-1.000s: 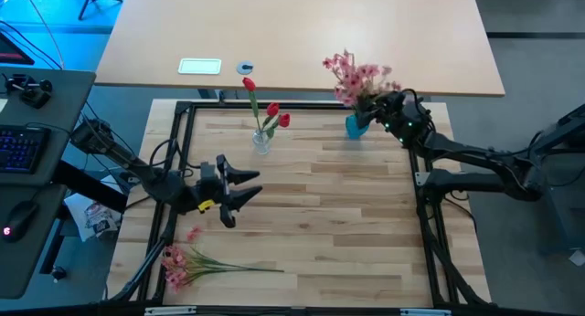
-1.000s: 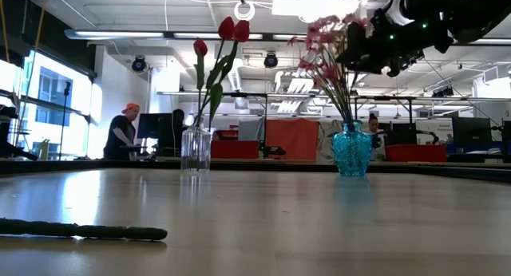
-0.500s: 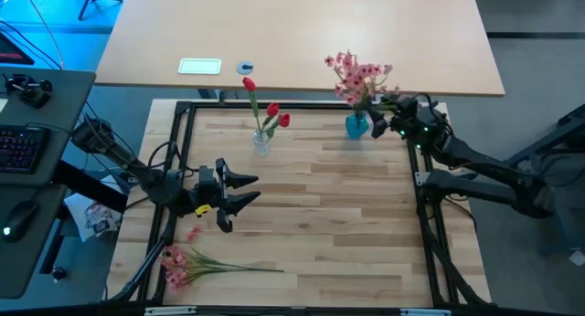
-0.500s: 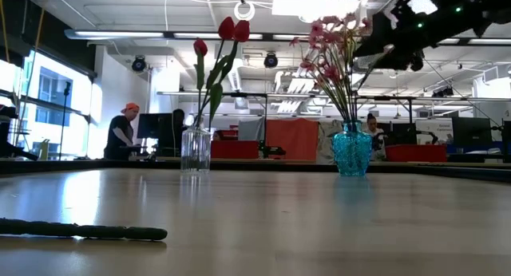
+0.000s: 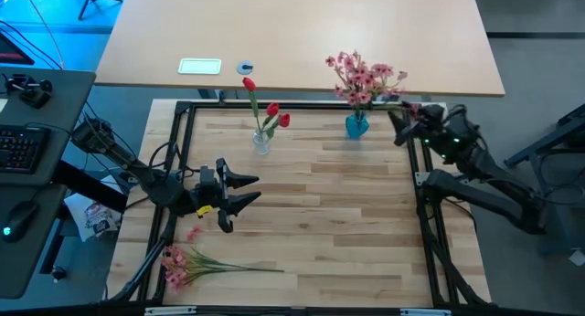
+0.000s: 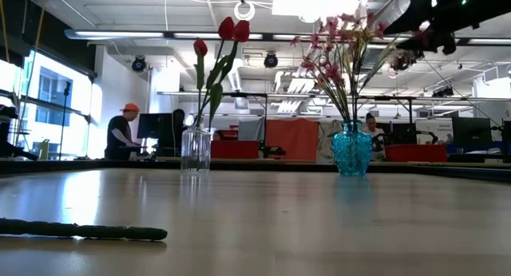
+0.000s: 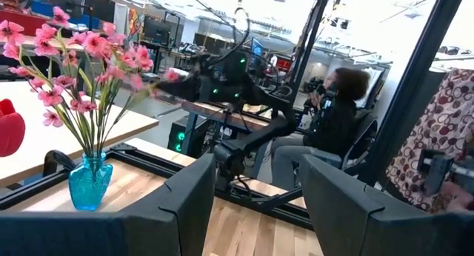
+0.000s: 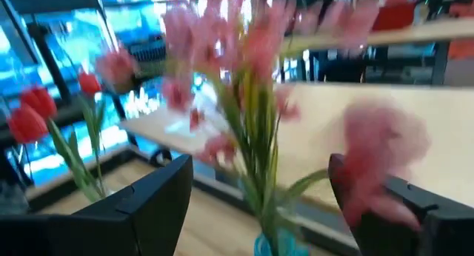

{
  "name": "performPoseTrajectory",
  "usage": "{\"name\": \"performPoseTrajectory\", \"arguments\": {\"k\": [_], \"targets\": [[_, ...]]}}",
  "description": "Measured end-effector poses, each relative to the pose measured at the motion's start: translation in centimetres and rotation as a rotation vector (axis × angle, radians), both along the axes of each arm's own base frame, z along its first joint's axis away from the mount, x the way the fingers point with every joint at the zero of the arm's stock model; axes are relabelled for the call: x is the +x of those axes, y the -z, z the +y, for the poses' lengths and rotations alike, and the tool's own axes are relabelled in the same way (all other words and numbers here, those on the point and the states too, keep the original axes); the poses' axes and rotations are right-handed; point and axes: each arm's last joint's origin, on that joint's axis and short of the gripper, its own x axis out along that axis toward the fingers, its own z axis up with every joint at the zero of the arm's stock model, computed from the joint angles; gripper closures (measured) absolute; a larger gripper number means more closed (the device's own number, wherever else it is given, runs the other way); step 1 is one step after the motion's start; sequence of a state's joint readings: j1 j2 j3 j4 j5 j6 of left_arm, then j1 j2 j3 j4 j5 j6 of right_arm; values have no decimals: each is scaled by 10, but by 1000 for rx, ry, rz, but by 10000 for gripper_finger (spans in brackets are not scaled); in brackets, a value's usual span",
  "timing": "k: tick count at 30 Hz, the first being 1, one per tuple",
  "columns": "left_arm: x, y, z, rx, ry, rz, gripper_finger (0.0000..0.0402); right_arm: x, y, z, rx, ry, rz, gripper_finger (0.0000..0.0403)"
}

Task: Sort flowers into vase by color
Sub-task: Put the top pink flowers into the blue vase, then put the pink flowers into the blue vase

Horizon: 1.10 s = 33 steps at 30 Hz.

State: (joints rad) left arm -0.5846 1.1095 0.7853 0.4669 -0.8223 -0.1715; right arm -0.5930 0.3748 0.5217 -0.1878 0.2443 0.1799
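A blue vase (image 5: 356,125) (image 6: 352,152) at the table's far side holds pink blossom sprays (image 5: 364,77) upright. Left of it, a clear glass vase (image 5: 262,141) holds red tulips (image 6: 231,29). Another pink spray (image 5: 196,261) lies flat near the near left corner, its stem (image 6: 80,230) on the wood. My right gripper (image 5: 399,122) (image 8: 259,163) is open, just right of the blue vase and level with the blossoms. My left gripper (image 5: 253,187) (image 7: 258,167) hovers open over the table's left middle. My right gripper stands open beside the sprays in the blue vase. One blossom (image 8: 381,149) on a side branch that leans out from the vase shows right at one finger. I cannot tell whether it touches.
A black frame (image 5: 183,106) borders the wooden table, with bare wood in the middle (image 5: 329,215). A loose pink blossom (image 5: 194,233) lies near the left arm. Beyond the far edge, a pale desk carries a white card (image 5: 199,66). People stand in the room behind.
My right gripper has drawn back from over the blue vase toward the table's right edge. The pink sprays, bunched under it before, now stand free and spread in the vase, with one branch leaning after the gripper.
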Motion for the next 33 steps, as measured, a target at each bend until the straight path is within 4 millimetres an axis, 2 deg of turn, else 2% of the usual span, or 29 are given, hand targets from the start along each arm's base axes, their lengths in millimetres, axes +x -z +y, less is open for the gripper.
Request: {"name": "performPoseTrajectory", "arguments": {"k": [7,10,13,16,20,24,28,33], "targets": [[0,0,0,0,0,0,219,-27,-46,18,-97,4,-137,91],[0,0,0,1,0,1,219,-35,-64,25,-99,-50,-176,91],[0,1,0,5,0,6,219,-38,-70,31,-22,-173,-219,91],[0,1,0,4,0,6,219,-34,-66,36,135,-389,-268,91],[0,1,0,-30,7,-3,219,-20,-44,38,457,-688,-295,91],[-1,1,-3,-48,64,-9,219,-7,-15,37,762,-790,-287,91],[-2,4,-8,-56,114,11,219,9,0,39,809,-868,-313,91],[-4,10,-13,-76,113,57,219,33,-10,48,677,-1021,-507,91]]}}
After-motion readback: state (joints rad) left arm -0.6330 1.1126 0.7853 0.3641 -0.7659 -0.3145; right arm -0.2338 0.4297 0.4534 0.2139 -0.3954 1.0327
